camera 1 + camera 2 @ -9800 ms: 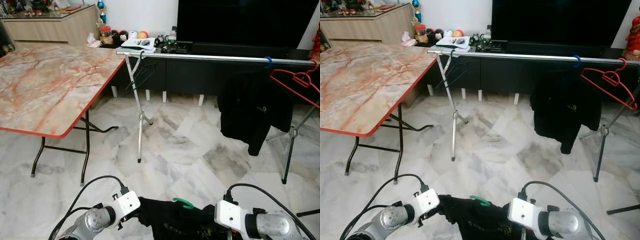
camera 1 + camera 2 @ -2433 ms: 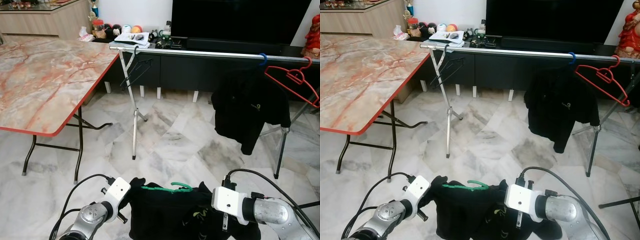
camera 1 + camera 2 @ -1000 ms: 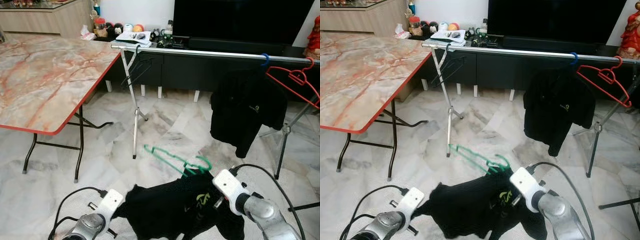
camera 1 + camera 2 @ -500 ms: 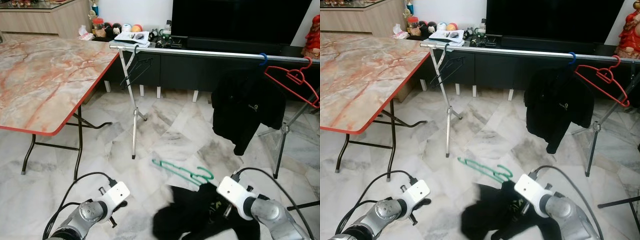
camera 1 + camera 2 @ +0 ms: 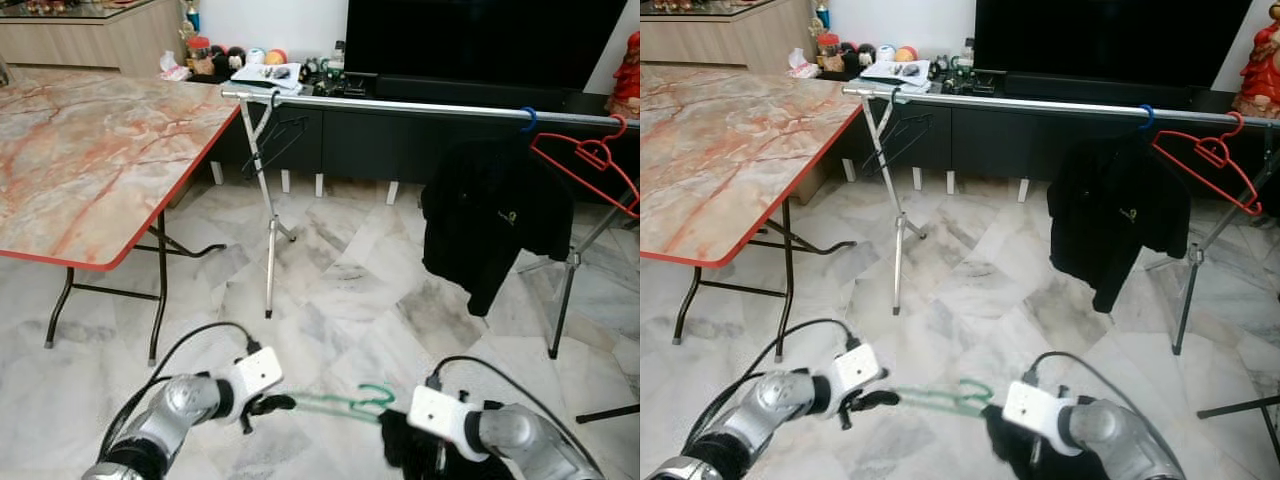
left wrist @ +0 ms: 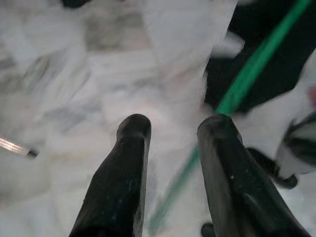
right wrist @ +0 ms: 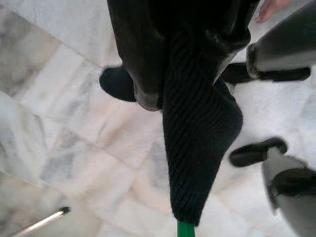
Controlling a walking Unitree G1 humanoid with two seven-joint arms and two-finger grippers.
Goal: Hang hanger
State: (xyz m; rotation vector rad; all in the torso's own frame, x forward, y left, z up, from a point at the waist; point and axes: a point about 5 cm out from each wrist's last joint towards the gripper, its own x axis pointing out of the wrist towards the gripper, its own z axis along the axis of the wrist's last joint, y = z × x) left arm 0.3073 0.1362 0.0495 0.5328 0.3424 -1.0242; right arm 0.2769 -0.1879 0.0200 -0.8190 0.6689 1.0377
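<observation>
green hanger (image 5: 345,403) hangs low in front of the robot, stretched between its two grippers above the marble floor (image 5: 340,290), its hook curling up near the right one. going from the left: a marble-patterned table (image 5: 90,150) with a red edge stands on folding black legs. the left gripper (image 5: 272,404) is at the left tip of the hanger; in its wrist view the jaws stand parted, with the green bar (image 6: 247,74) running beside one finger (image 6: 232,177), and whether they actually pinch it i cannot tell. further right, a silver clothes rail (image 5: 400,104) runs across the room on tripod legs, with a dark hanger (image 5: 278,140) at its left end, a black shirt (image 5: 495,215) on a blue hook toward the right, and a red hanger (image 5: 590,165) beyond that. the right gripper (image 7: 182,74) is low on the right, its jaws closed on a fold of a black garment (image 7: 197,148) that droops from them, the green hanger's end just showing beneath the cloth. behind the rail is a dark tv cabinet (image 5: 380,130).
</observation>
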